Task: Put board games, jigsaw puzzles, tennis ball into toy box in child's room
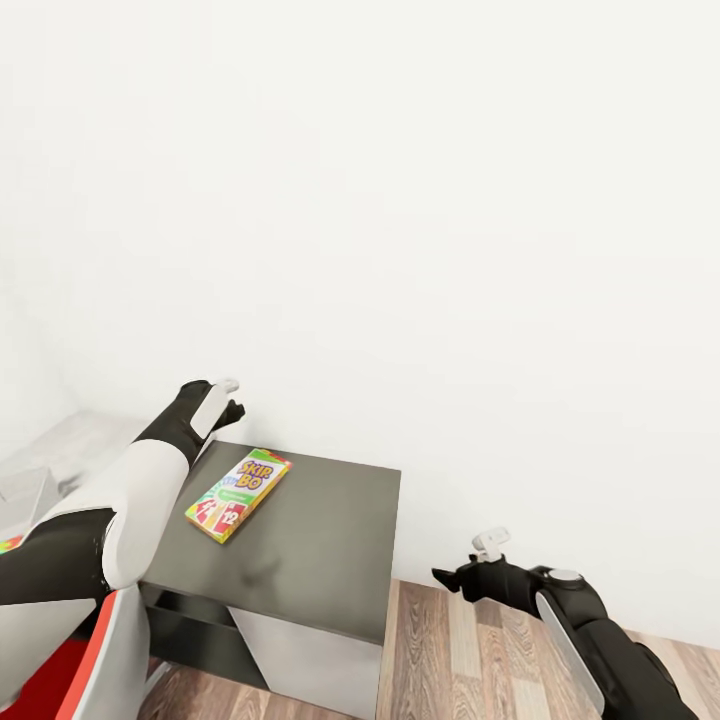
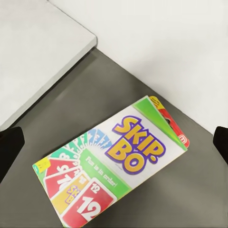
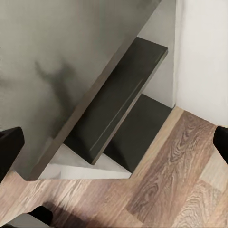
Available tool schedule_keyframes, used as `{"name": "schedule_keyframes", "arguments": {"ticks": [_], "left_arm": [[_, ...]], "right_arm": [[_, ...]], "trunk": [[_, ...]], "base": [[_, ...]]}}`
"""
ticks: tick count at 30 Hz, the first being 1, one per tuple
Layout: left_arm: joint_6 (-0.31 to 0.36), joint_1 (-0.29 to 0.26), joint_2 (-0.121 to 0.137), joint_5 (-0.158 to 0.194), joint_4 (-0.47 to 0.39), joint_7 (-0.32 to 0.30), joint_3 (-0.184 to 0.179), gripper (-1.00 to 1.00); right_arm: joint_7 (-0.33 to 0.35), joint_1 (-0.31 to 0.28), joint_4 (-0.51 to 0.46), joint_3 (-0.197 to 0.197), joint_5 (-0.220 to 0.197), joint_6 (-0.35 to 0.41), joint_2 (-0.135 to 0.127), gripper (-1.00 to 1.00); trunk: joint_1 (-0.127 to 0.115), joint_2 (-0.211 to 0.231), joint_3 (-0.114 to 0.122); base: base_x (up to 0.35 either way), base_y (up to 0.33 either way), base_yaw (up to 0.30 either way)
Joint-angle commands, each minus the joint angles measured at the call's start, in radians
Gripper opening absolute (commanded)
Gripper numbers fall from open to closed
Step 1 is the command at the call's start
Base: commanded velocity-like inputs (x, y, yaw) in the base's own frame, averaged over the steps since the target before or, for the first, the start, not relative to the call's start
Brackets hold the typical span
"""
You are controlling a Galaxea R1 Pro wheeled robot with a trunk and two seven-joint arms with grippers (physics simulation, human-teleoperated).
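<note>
— Where's the game?

— The board game (image 1: 238, 494) lies flat on the dark bench (image 1: 320, 540), near its far edge, tilted toward one o'clock. My left hand (image 1: 228, 398) hovers above it, just past its far end, fingers spread wide, holding nothing.

— And the right?

— My right hand (image 1: 462, 578) hangs over the wood floor (image 1: 470, 650) at four o'clock of the bench, empty, fingers apart.

— Next?

— I'd bring the left back, square it across the box's short width, then close on the edges.
</note>
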Motion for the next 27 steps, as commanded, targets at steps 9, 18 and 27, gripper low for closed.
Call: {"name": "schedule_keyframes", "arguments": {"ticks": [9, 18, 27], "left_arm": [[-0.015, -0.001, 0.0, 0.011, 0.001, 0.007, 0.0, 1.0], [-0.016, 0.001, 0.001, 0.009, 0.001, 0.007, -0.001, 1.0], [-0.017, 0.004, 0.001, 0.006, 0.001, 0.006, -0.001, 1.0]], "right_arm": [[0.111, 0.0, -0.008, -0.015, -0.006, -0.043, -0.002, 1.0], [0.13, -0.001, -0.006, -0.026, -0.006, -0.066, -0.001, 1.0], [0.146, 0.0, -0.008, -0.031, -0.011, -0.068, -0.004, 1.0]], "trunk": [[0.035, -0.065, -0.03], [0.07, -0.128, -0.058], [0.104, -0.191, -0.087]], "base": [[0.0, 0.0, 0.0], [0.0, 0.0, 0.0], [0.0, 0.0, 0.0]]}}
